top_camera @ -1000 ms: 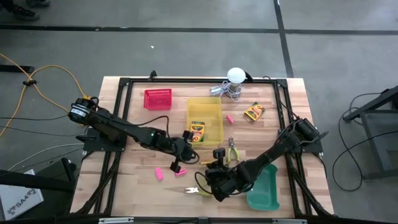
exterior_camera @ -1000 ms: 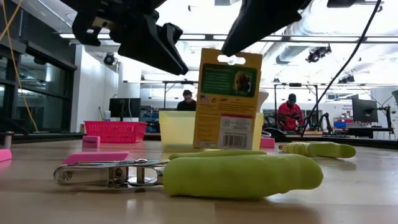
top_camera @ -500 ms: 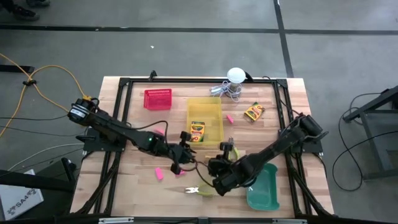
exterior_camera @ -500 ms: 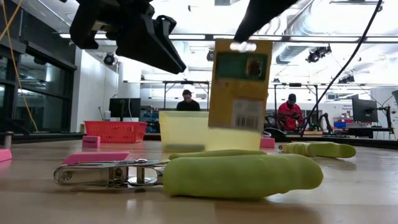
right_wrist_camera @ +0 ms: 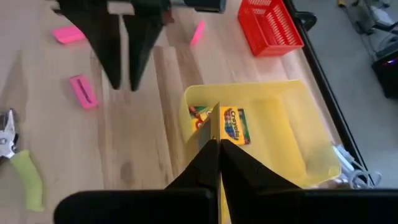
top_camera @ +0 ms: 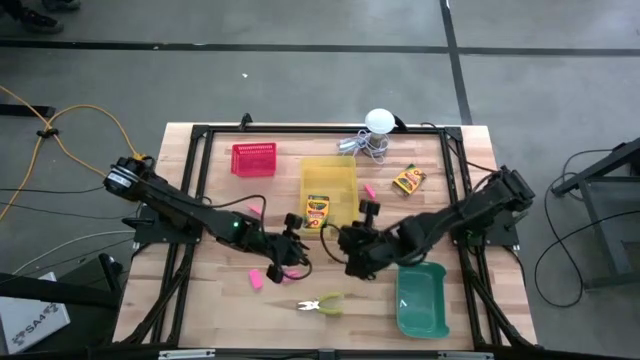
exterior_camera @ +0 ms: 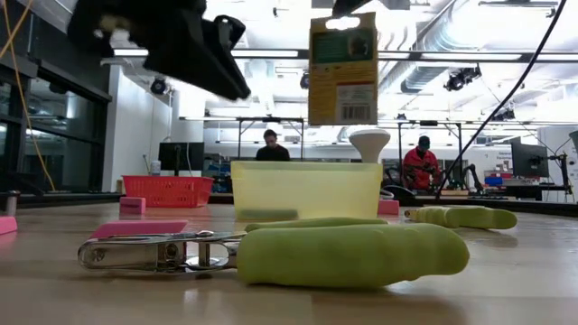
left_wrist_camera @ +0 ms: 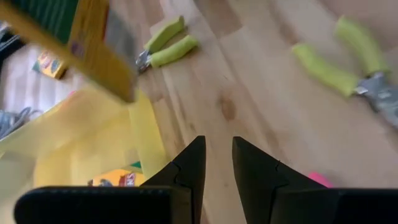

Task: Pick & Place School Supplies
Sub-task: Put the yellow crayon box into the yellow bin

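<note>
A yellow-and-green crayon box point(exterior_camera: 343, 68) hangs above the yellow bin point(exterior_camera: 307, 190) with my right gripper point(top_camera: 340, 238) shut on it. A second crayon box point(top_camera: 316, 212) lies in the bin's near end, and a third point(top_camera: 408, 179) lies on the table at the far right. Green-handled pliers point(top_camera: 322, 304) lie near the front edge, and another pair point(left_wrist_camera: 165, 45) lies beyond. Pink erasers point(top_camera: 256, 278) lie scattered on the wood. My left gripper point(top_camera: 295, 252) hovers open, left of the right one, with nothing between its fingers point(left_wrist_camera: 193, 162). My right gripper pinches the crayon box's top end point(exterior_camera: 343, 20), by the tab with the hang hole, between its two shut fingers. The fingers come from above, slanting down. The box hangs upright below them, barcode side toward the table's near edge, clear of the bin and the table.
A red basket point(top_camera: 253, 159) stands at the far left and a green bin point(top_camera: 420, 305) at the near right. A white ball with metal clutter point(top_camera: 376, 130) sits at the far edge. People sit in the room behind the table.
My right gripper has risen and gone toward the table's far edge and the yellow bin, staying shut on the crayon box. The box, low by the table a second ago, now hangs well above the bin's rim.
</note>
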`<move>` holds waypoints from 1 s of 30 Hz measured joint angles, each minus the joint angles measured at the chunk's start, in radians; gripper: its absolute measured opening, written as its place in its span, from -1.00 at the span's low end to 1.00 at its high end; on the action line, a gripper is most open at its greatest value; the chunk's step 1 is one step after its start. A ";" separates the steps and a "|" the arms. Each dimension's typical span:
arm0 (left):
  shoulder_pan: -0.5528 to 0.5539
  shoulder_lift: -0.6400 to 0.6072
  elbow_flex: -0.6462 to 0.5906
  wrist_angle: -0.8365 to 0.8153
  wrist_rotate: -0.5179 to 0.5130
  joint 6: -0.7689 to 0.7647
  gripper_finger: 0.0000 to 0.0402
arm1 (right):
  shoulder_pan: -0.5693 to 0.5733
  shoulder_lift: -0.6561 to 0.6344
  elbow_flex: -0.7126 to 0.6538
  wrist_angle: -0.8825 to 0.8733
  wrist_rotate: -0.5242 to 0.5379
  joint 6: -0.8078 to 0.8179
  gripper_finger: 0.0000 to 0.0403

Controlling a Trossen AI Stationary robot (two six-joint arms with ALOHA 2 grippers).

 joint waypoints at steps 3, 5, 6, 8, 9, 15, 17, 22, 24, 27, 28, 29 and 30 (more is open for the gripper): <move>0.009 -0.042 0.000 -0.026 0.044 -0.014 -0.63 | -0.057 -0.001 0.000 0.002 -0.033 -0.065 -0.98; 0.017 -0.065 0.000 -0.045 0.071 -0.018 -0.63 | -0.098 -0.001 0.000 0.004 -0.046 -0.105 -0.98; 0.020 -0.075 0.000 -0.058 0.085 -0.021 -0.63 | -0.119 -0.001 0.000 0.004 -0.053 -0.127 -0.98; 0.026 -0.086 0.000 -0.070 0.117 -0.019 -0.63 | -0.159 -0.001 0.000 0.006 -0.062 -0.171 -0.98; 0.028 -0.089 0.000 -0.078 0.130 -0.015 -0.63 | -0.179 -0.001 0.000 0.009 -0.067 -0.195 -0.98; 0.038 -0.089 0.000 -0.122 0.149 -0.012 -0.63 | -0.308 -0.001 -0.001 0.063 -0.171 -0.316 -0.98; 0.040 -0.088 0.000 -0.126 0.155 -0.012 -0.63 | -0.350 -0.001 -0.001 0.078 -0.201 -0.354 -0.98; 0.039 -0.088 0.000 -0.124 0.201 -0.008 -0.63 | -0.449 -0.001 -0.002 0.112 -0.296 -0.419 -0.98; 0.039 -0.088 0.000 -0.124 0.201 -0.011 -0.63 | -0.483 -0.001 -0.001 0.119 -0.320 -0.445 -0.98; 0.040 -0.088 0.000 -0.122 0.199 -0.012 -0.63 | -0.524 0.008 -0.001 0.141 -0.357 -0.484 -0.98; 0.039 -0.088 0.000 -0.122 0.199 -0.012 -0.63 | -0.534 0.015 -0.001 0.153 -0.368 -0.496 -0.98; 0.039 -0.088 0.000 -0.121 0.199 -0.012 -0.63 | -0.545 0.019 -0.001 0.155 -0.383 -0.507 -0.98; 0.039 -0.088 0.000 -0.122 0.199 -0.013 -0.63 | -0.556 0.022 -0.003 0.154 -0.403 -0.518 -0.98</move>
